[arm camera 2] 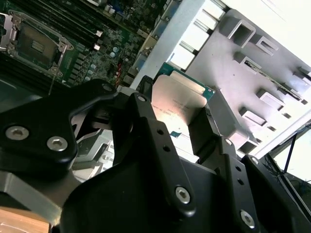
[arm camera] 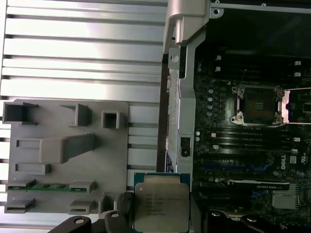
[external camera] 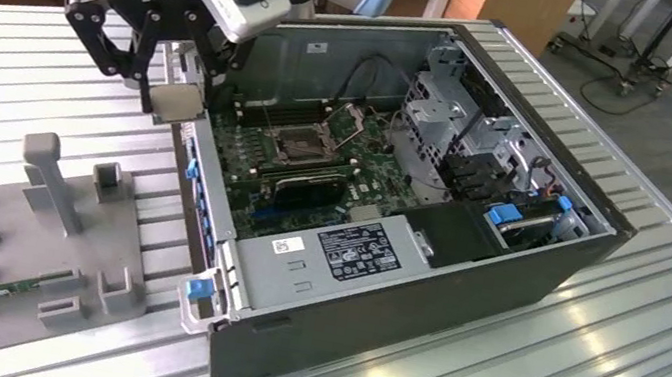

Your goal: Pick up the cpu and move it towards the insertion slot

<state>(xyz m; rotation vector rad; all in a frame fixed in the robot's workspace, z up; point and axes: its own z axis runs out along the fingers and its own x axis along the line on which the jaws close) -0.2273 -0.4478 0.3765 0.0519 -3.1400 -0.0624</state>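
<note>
Claw (external camera: 179,73) with cpu (external camera: 176,100) hangs over the open case's side wall (external camera: 203,190), at the exterior view's left. Insertion slot (external camera: 306,145) lies uncovered on the board, open air above. Drive cage (external camera: 445,115) and cables (external camera: 374,78) stand beyond it, to the right. Grey fixture tray (external camera: 22,250) posts rise on the tabletop (external camera: 1,85), left.

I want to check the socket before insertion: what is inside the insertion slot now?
The insertion slot is open, with a dark square centre and no chip inside. The cpu is held in the gripper, above the case edge. The contacts cannot be made out.
</note>
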